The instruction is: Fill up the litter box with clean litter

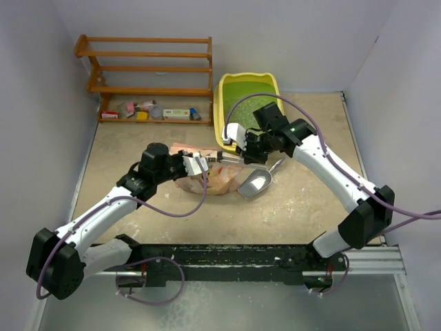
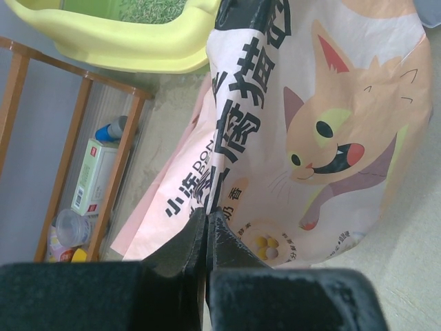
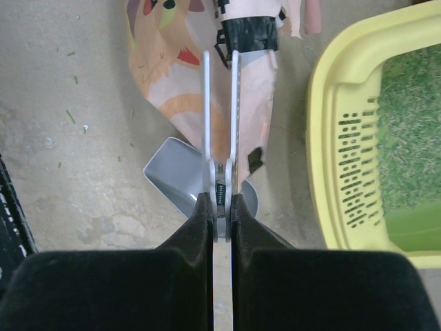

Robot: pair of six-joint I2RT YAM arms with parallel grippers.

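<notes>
The yellow litter box (image 1: pixel 222 103) with its green basin stands at the back, also in the right wrist view (image 3: pixel 344 138) and the left wrist view (image 2: pixel 131 48). Green litter shows in the box. A crinkled pink-tan bag (image 1: pixel 213 178) printed with a cat (image 2: pixel 331 138) lies in front of the box. My left gripper (image 2: pixel 207 212) (image 1: pixel 200 165) is shut on the bag's edge. My right gripper (image 3: pixel 220 200) (image 1: pixel 241 145) is shut on a long grey-white spring clip (image 3: pixel 220 124) whose blades reach the bag's folded, black-taped top (image 3: pixel 248 31).
A grey scoop (image 1: pixel 253 183) (image 3: pixel 172 176) lies on the table beside the bag, under the clip. A wooden shelf rack (image 1: pixel 148 69) (image 2: pixel 117 158) with small items stands at the back left. Grey walls close in the left, right and back.
</notes>
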